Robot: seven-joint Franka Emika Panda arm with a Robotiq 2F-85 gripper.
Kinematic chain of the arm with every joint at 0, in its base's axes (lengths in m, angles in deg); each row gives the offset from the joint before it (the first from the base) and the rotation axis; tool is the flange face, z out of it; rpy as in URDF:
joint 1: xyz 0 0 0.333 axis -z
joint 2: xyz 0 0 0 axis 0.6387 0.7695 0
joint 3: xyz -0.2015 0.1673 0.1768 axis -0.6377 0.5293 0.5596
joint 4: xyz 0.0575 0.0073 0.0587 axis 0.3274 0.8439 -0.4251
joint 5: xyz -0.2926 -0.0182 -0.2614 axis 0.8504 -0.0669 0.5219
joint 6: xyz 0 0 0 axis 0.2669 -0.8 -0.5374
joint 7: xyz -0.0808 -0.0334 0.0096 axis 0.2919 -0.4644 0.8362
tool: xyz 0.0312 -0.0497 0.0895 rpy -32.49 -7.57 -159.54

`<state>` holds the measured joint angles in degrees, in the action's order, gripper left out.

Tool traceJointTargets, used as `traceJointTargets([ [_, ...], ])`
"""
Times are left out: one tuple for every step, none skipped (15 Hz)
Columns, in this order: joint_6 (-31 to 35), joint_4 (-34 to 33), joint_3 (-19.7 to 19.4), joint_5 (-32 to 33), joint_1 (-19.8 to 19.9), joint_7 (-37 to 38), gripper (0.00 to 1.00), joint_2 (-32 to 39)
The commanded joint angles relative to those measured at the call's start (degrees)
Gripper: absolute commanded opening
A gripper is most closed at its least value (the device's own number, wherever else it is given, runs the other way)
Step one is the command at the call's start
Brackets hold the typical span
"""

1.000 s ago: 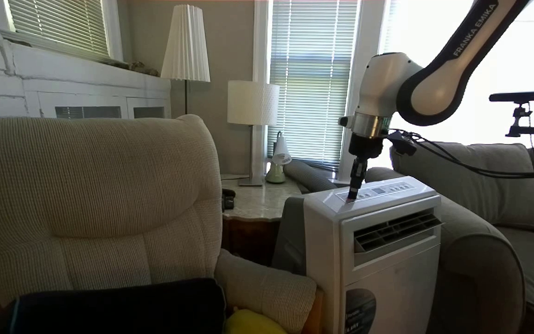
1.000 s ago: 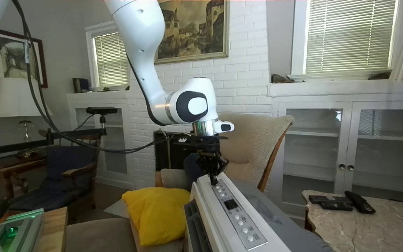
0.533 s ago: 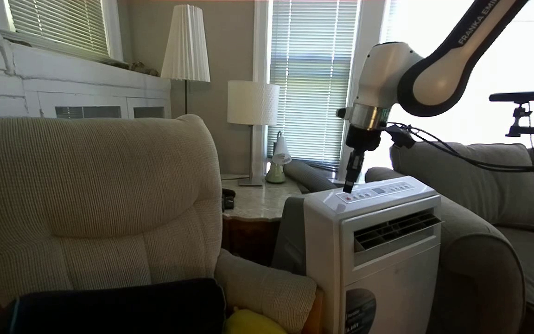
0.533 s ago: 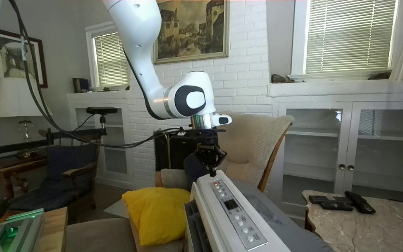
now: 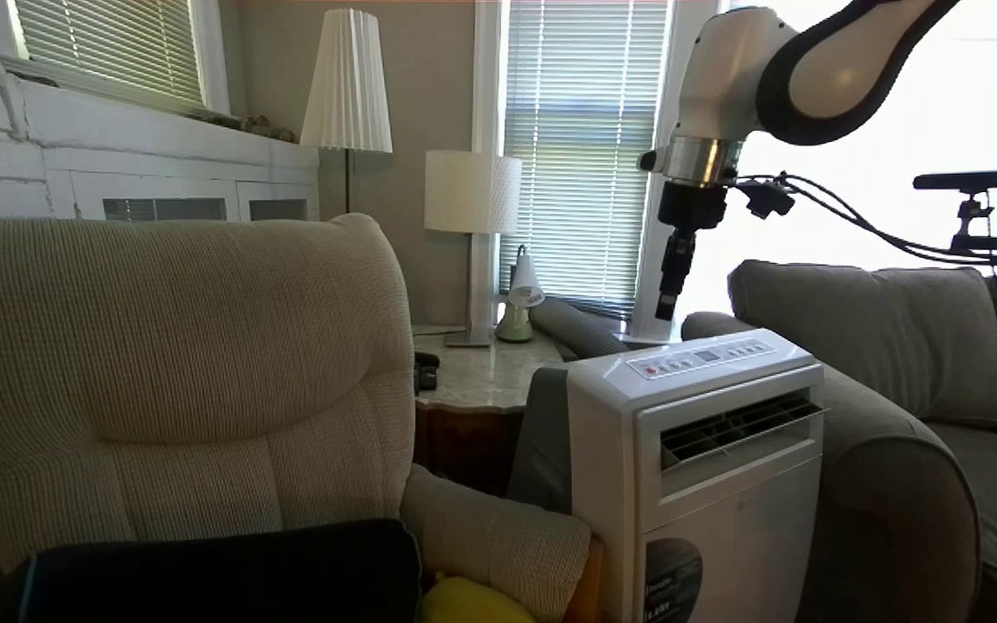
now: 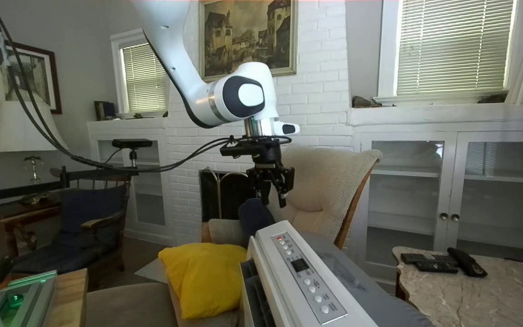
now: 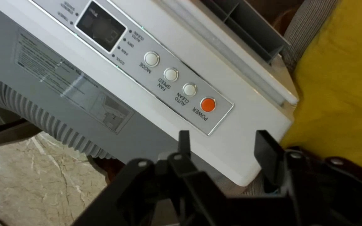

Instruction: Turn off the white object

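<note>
Above the control panel (image 6: 304, 274), a spread hand (image 6: 273, 202) with one button to mind

Lower right of the frame in an exterior view, the white air conditioner (image 5: 697, 476) stands upright between the armchair (image 5: 187, 346) and the sofa (image 5: 888, 450). From where I stand, the hand hangs apart from it, its two fingers (image 7: 184, 142) held wide with nothing between them. Near the middle of the wrist view sits the orange power button (image 7: 207, 104), at the end of a row of white buttons (image 7: 170, 74). Upper left there, the screen (image 7: 101, 26) looks mostly dark, and I can't tell from it whether the air conditioner is running or off.

If the press is yet to come, I'd bring the fingers together first, so one blunt tip meets the button. Line that tip up over the orange, come down square to the sloping panel so it doesn't skid, and keep off the white neighbour. One short push should do, then straight up; a second would likely start the cooling again. If it is off already, the better move is to rise away and let the button be
</note>
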<state>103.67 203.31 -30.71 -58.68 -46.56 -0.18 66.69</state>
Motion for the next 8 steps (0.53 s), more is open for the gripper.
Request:
traceJointTargets([
  [-7.6,1.5,0.8,-1.3,1.3,1.5,0.88,-5.8],
  [-9.1,1.4,0.7,-1.2,1.4,2.2,0.96,-6.8],
  [-10.3,1.4,0.8,-1.7,1.7,2.4,0.99,-7.7],
  [-11.6,1.4,0.7,-1.5,1.8,3.3,1.00,-8.5],
  [-13.2,1.2,0.8,-1.7,2.0,3.8,1.00,-9.2],
  [-10.7,0.0,0.9,-0.2,2.1,2.4,1.00,-6.4],
  [-11.1,-0.1,0.9,-0.2,2.2,2.5,1.00,-6.9],
  [-11.1,-0.1,1.0,-0.2,2.2,2.5,1.00,-6.9],
])
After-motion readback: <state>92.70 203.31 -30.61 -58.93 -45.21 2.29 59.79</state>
